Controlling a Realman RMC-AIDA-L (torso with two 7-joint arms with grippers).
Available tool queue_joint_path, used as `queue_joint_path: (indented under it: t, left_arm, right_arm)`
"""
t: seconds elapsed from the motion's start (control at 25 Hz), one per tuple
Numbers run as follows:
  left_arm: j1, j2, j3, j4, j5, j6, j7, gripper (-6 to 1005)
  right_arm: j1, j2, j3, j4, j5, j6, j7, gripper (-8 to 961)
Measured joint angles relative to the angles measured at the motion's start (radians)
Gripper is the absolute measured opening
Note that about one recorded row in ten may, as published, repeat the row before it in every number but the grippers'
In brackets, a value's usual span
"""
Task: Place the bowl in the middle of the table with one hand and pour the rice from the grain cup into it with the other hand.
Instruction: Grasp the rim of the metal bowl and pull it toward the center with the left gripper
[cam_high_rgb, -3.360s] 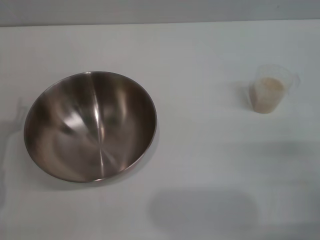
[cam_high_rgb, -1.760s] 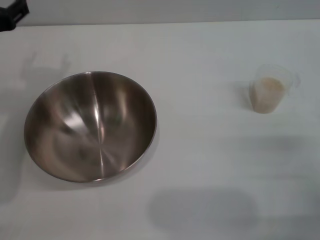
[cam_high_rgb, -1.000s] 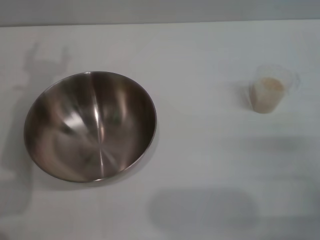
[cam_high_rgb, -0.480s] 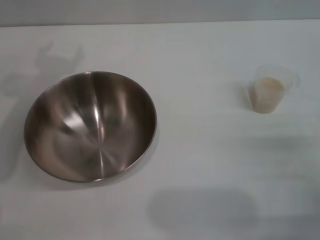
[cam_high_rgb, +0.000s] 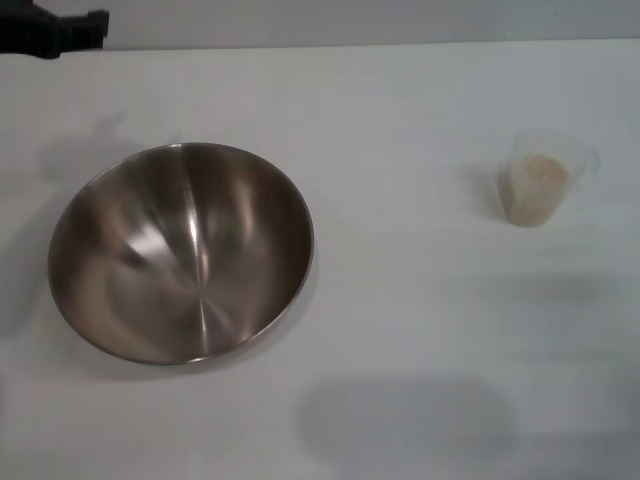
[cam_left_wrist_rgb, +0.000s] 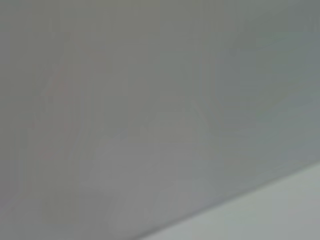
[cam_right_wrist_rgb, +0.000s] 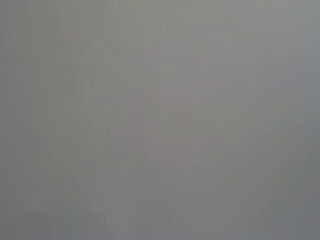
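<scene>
The steel bowl (cam_high_rgb: 180, 250) sits upright and empty on the left side of the white table (cam_high_rgb: 400, 120). At the right, well apart from the bowl, stands the small clear grain cup (cam_high_rgb: 541, 178), upright and roughly half full of pale rice (cam_high_rgb: 536, 190). A dark part of my left gripper (cam_high_rgb: 62, 31) pokes into the far left corner of the head view, above and behind the bowl and not touching it. My right gripper is out of view. Both wrist views show plain grey surface, the left one also an edge with white surface at the lower right.
The table's far edge (cam_high_rgb: 350, 45) runs along the back, with a grey wall behind it. A faint shadow (cam_high_rgb: 405, 415) lies on the tabletop at the front centre. Bare tabletop separates bowl and cup.
The left gripper's dark tip has come back into the far left corner, and its shadow on the table behind the bowl has shifted. Bowl and cup have not moved.
</scene>
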Motion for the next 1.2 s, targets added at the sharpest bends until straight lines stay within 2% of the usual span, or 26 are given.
queue_joint_path:
  t: [0.24, 0.32, 0.36, 0.52, 0.92, 1.2]
  left_arm:
    - [-0.037, 0.0, -0.039, -0.03, 0.068, -0.185, -0.003, 858]
    - [-0.031, -0.004, -0.003, -0.049, 0.15, -0.203, -0.002, 857]
    - [-0.031, -0.004, -0.003, -0.049, 0.15, -0.203, -0.002, 857]
    - [-0.011, -0.006, 0.088, -0.073, 0.278, -0.188, -0.056, 858]
    - [-0.019, -0.006, 0.114, -0.071, 0.274, -0.266, -0.096, 860]
    - [-0.018, -0.007, 0.151, -0.046, 0.272, -0.274, -0.107, 861]
  right_arm:
    - [0.0, 0.0, 0.0, 0.0, 0.0, 0.0, 0.0, 834]
    - [0.001, 0.0, 0.0, 0.0, 0.0, 0.0, 0.0, 833]
    - [0.001, 0.0, 0.0, 0.0, 0.0, 0.0, 0.0, 833]
    - [0.003, 0.0, 0.0, 0.0, 0.0, 0.0, 0.0, 833]
    - [0.003, 0.0, 0.0, 0.0, 0.0, 0.001, 0.0, 833]
    - [0.003, 0.0, 0.0, 0.0, 0.0, 0.003, 0.0, 833]
